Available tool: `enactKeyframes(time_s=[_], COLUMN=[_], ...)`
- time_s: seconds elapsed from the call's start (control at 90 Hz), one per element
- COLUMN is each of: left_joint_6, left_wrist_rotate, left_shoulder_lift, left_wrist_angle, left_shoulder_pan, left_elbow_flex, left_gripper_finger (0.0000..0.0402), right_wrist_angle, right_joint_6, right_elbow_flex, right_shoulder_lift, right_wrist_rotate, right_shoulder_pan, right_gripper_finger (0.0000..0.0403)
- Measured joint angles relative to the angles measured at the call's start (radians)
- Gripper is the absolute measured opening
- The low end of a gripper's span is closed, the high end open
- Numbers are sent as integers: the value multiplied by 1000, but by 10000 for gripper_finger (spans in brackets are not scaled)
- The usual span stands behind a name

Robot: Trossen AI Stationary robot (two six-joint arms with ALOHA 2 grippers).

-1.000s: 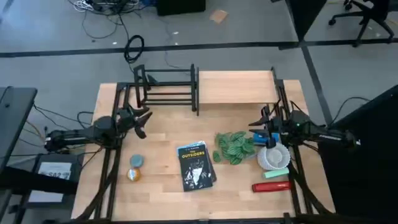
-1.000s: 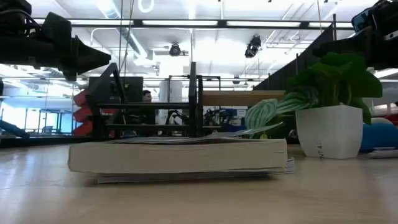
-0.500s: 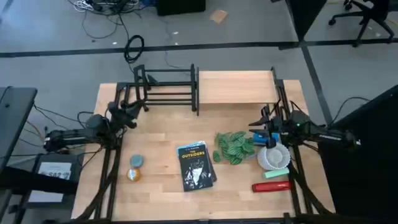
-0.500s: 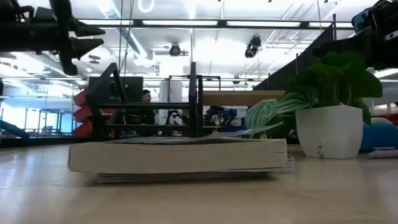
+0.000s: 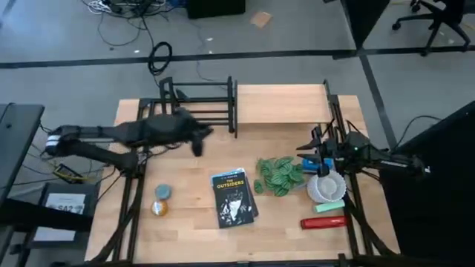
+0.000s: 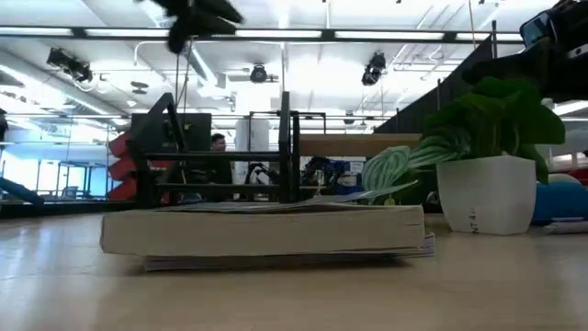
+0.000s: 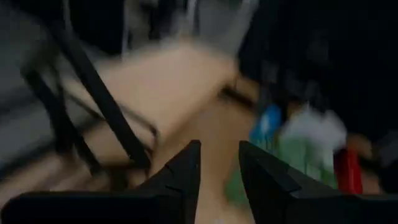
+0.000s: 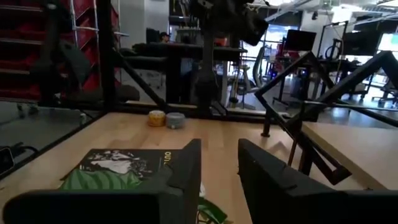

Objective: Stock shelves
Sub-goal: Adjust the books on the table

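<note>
The shelves stand along the far edge: a black metal-bar rack (image 5: 199,104) on the left and a light wooden board (image 5: 282,104) on the right. My left gripper (image 5: 199,141) hangs high above the table just in front of the rack, open and holding nothing (image 7: 219,155); it shows at the top of the low view (image 6: 197,14). My right gripper (image 5: 310,150) waits at the right edge over a white pot (image 5: 326,187), open and holding nothing (image 8: 219,155). A dark book (image 5: 234,196) lies flat in the middle.
A leafy green plant (image 5: 280,176) lies right of the book, with its white pot (image 6: 487,193) beside it. A blue thing (image 5: 312,163), a green thing (image 5: 330,206) and a red thing (image 5: 324,222) lie at the right. Two small tins (image 5: 160,199) stand at the near left.
My left gripper first drew back a little toward the table's left edge, then rose and swung toward the right, along the front of the black rack. Nothing on the table has moved.
</note>
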Motion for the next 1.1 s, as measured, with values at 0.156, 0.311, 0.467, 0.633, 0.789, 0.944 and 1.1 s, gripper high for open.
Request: enactKeyframes(time_s=[0.156, 0.311, 0.467, 0.633, 0.789, 0.944, 1.1], left_joint_6=[-366, -539, -661, -800, -895, -1007, -1033], left_wrist_rotate=[180, 455, 608, 621, 587, 549, 542], left_shoulder_lift=[237, 377, 448, 440, 437, 461, 466], left_wrist_angle=[-336, -286, -134, -68, 65, 205, 229], left_shoulder_pan=[3, -10, -54, -115, -176, -214, -239], left_elbow_flex=[190, 158, 68, -16, -83, -196, -232], left_gripper_finger=[90, 105, 153, 207, 209, 204, 204], right_wrist_angle=[1, 3, 3, 3, 3, 3, 3], right_joint_6=[0, 0, 0, 0, 0, 0, 0], right_elbow_flex=[0, 0, 0, 0, 0, 0, 0], right_shoulder_lift=[0, 0, 0, 0, 0, 0, 0], right_wrist_rotate=[0, 0, 0, 0, 0, 0, 0], right_shoulder_pan=[0, 0, 0, 0, 0, 0, 0], right_gripper_finger=[77, 77, 77, 77, 77, 77, 77])
